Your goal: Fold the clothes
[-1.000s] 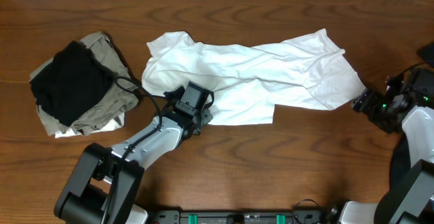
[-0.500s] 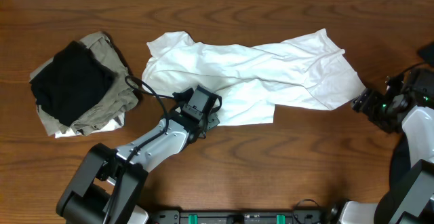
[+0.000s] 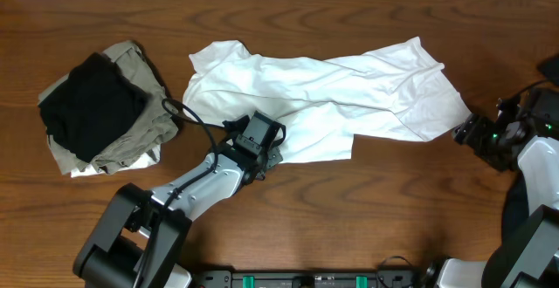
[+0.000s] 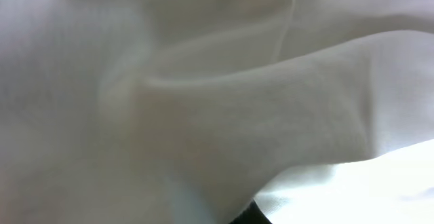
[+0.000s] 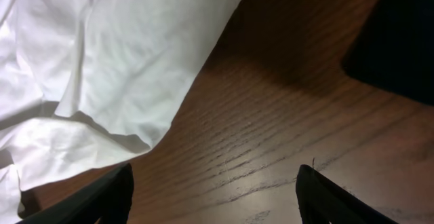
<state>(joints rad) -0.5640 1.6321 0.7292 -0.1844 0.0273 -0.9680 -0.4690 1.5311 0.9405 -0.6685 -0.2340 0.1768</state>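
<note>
The white T-shirt (image 3: 341, 96) lies spread and crumpled across the middle of the table. My left gripper (image 3: 271, 151) sits at its near lower edge and is shut on the cloth. White folds (image 4: 224, 108) fill the left wrist view, with only a dark sliver of one fingertip (image 4: 249, 216) showing at the bottom. My right gripper (image 3: 463, 133) stands open just off the shirt's right end, low over bare wood. Its gap (image 5: 213, 200) holds nothing, and the shirt's corner (image 5: 115, 61) lies up and to the left of it.
At the left of the table lies a pile of clothes, a black garment (image 3: 92, 105) on top of a khaki one (image 3: 140, 140). A dark object (image 5: 400, 34) lies near the table's right edge (image 3: 550, 65). The left arm's cable loops over the wood by the pile.
My left gripper slid a little to the right along the shirt's lower edge, then closed on the cloth. The right arm and the pile have not moved.
</note>
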